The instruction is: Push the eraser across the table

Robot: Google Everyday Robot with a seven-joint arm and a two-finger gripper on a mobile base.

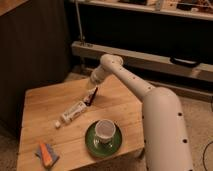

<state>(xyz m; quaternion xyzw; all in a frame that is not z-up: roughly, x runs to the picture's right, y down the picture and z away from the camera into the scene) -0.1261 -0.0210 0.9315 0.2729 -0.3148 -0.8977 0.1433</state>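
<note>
The gripper (95, 90) is raised near the far end of the eraser (89, 98), near the middle of the table (47, 102), its fingers pressed together and holding nothing, so the push looks to be just starting. The eraser lies just beyond the far end of the white tube (73, 111), so the next move calls for a low, steady sweep that keeps the tip behind the block without nudging the tube. No writing or brand can be read

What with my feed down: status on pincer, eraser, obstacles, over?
Pincer shut, raised over table, tip near eraser. Eraser lies flat. White tube right beside it, may get in the way.
</note>
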